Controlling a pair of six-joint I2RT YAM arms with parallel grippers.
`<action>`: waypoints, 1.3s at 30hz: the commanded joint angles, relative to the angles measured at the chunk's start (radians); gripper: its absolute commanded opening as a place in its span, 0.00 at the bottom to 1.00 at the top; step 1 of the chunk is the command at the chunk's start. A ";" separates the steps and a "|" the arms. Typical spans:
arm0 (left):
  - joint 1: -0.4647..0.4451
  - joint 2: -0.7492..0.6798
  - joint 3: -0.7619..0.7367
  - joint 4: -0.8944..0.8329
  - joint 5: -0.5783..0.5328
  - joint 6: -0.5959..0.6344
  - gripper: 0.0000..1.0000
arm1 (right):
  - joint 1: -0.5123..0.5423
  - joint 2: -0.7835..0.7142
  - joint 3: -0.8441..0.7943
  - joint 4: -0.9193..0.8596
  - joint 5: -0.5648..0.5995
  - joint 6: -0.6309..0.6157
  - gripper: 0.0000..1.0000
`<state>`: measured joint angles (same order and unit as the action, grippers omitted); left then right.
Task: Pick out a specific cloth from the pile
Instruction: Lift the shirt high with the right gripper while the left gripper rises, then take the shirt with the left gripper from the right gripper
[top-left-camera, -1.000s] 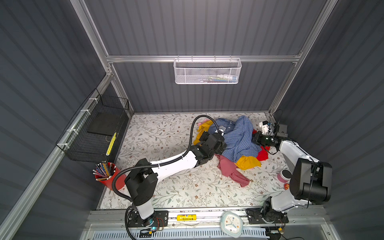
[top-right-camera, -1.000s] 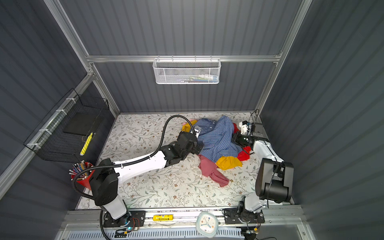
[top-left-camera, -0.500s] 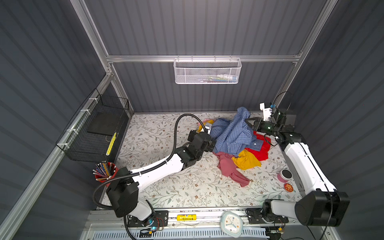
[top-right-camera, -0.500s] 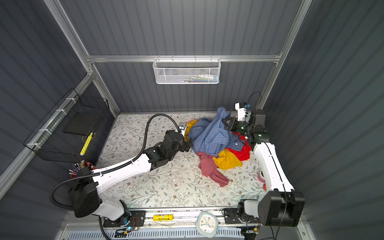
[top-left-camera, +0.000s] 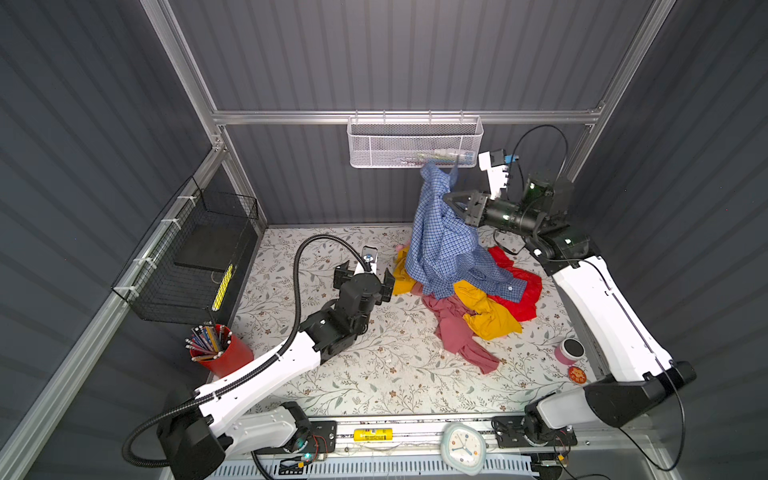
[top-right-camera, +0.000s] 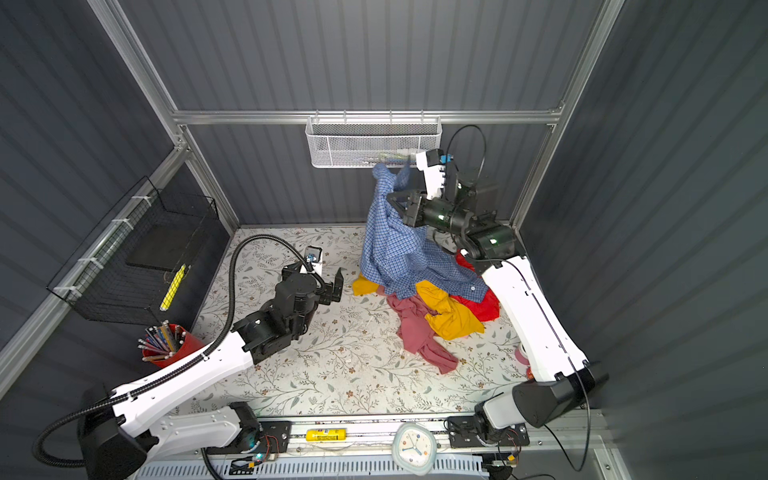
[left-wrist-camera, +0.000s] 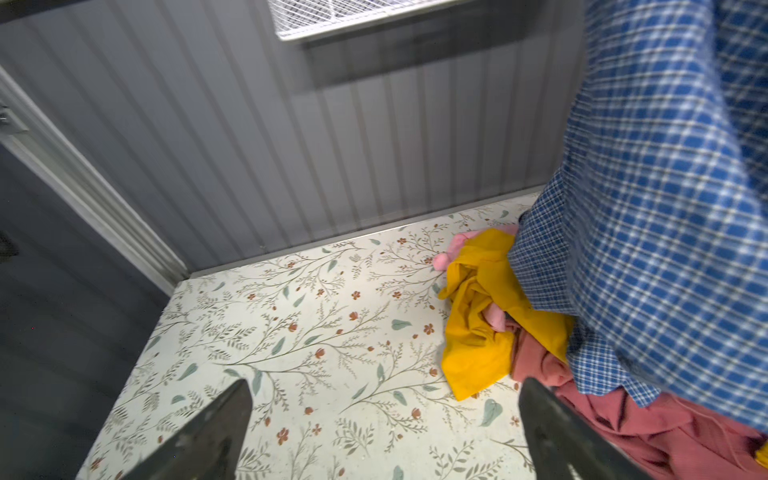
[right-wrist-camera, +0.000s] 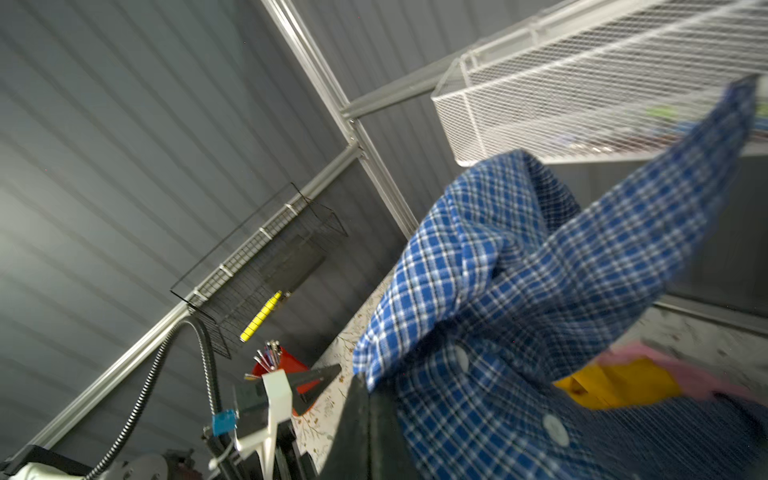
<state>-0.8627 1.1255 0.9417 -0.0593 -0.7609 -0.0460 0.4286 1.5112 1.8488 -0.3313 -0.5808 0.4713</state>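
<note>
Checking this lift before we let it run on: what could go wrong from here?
The checked shirt lies partly draped over the mustard garment and the red garment; lifting further may drag them along.
Its raised tip looks close to the white mesh basket and could snag.
Only the right gripper holds it, so the fabric may slip.

Left arm (top-left-camera: 257, 374): stretched low and forward from its base at the front rail, black wrist bent well above the table. Left gripper (top-left-camera: 365, 276): aimed at the back wall, jaws spread wide, nothing between them; confirmed in the left wrist view (left-wrist-camera: 384, 415). Right arm (top-left-camera: 602, 311): white link sloping steeply up from the front right corner, wrist turned level and pointing left in both top views. Right gripper (top-left-camera: 446, 197): held high, jaws clamped tight on a fold of the shirt (top-left-camera: 436, 241).
</note>
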 joint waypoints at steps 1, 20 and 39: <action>0.009 -0.069 -0.025 -0.044 -0.067 0.015 1.00 | 0.092 0.106 0.213 -0.043 0.023 0.010 0.00; 0.007 0.151 0.098 0.296 0.363 0.108 1.00 | 0.244 0.379 0.607 -0.238 0.058 -0.044 0.00; 0.082 0.588 0.403 0.779 0.446 0.170 0.18 | 0.186 -0.060 -0.053 -0.102 0.112 -0.026 0.00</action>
<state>-0.8135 1.7302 1.2865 0.6353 -0.3798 0.1169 0.6277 1.4956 1.8408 -0.4839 -0.4702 0.4309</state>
